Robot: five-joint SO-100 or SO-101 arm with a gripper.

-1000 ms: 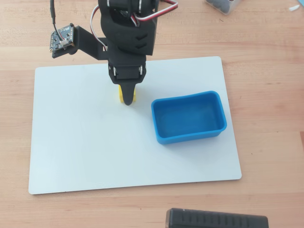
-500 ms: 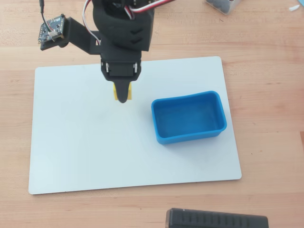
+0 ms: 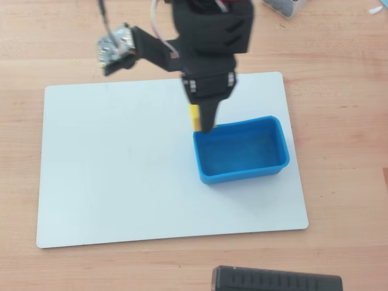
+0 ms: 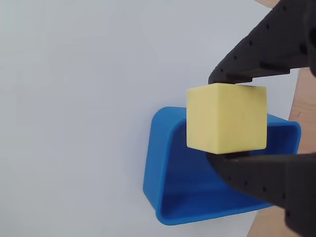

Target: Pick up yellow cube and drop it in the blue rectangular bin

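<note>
My black gripper [image 4: 228, 119] is shut on the yellow cube [image 4: 226, 117] and holds it in the air above the blue rectangular bin [image 4: 163, 173]. In the overhead view the gripper [image 3: 200, 121] hangs over the bin's far left corner, and only a strip of the yellow cube [image 3: 194, 114] shows beside the fingers. The blue bin [image 3: 241, 174] stands empty on the white board, right of its middle.
The white board [image 3: 121, 176] lies on a wooden table [image 3: 345, 91]. A black box [image 3: 276, 282] sits at the table's near edge. A small circuit part [image 3: 115, 48] hangs off the arm at upper left. A grey container [image 3: 285, 6] is at the far edge.
</note>
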